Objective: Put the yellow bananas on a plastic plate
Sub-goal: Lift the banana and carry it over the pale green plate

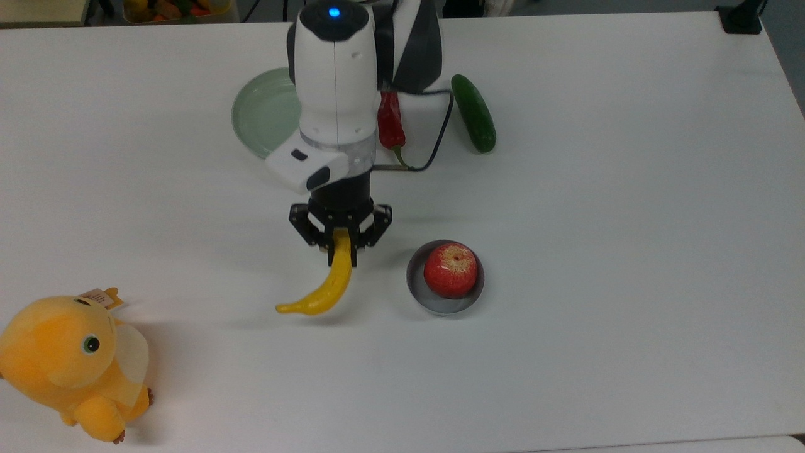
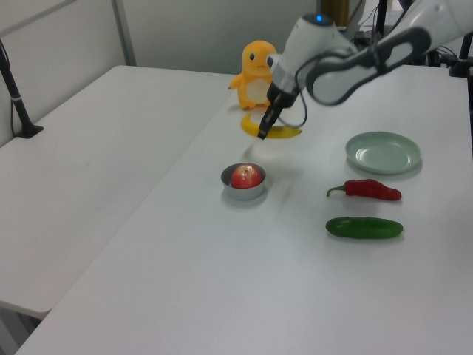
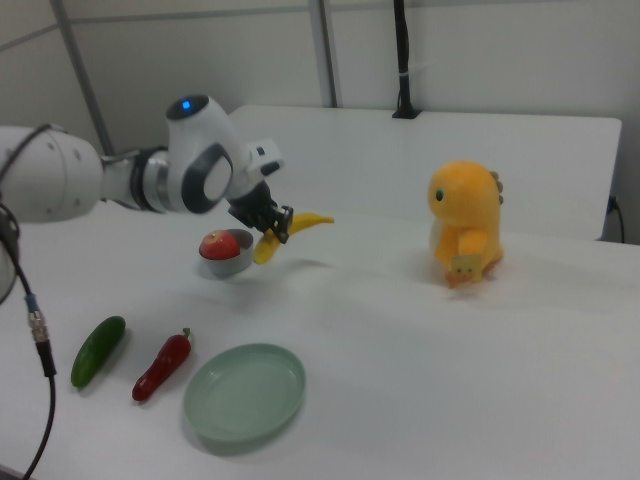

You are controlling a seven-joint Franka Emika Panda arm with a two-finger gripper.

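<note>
My gripper [image 1: 340, 250] [image 2: 263, 134] [image 3: 276, 230] is shut on one end of the yellow banana [image 1: 326, 284] [image 2: 276, 132] [image 3: 293, 227], which hangs clear above the table with its free end pointing toward the plush toy. The pale mint-green plate [image 1: 263, 113] [image 2: 383, 151] [image 3: 244, 396] lies empty on the table; in the top view the arm covers its right part. In the top view the banana is below the plate, well apart from it.
A grey dish [image 1: 417, 286] [image 2: 235, 192] holding a red apple [image 1: 449, 269] [image 3: 220, 244] sits beside the gripper. A red chili [image 1: 391, 123] [image 2: 367, 190] [image 3: 162, 365] and a green cucumber [image 1: 473, 112] [image 2: 364, 227] [image 3: 97, 350] lie near the plate. An orange-yellow plush toy [image 1: 69, 366] [image 2: 257, 72] [image 3: 466, 222] stands apart.
</note>
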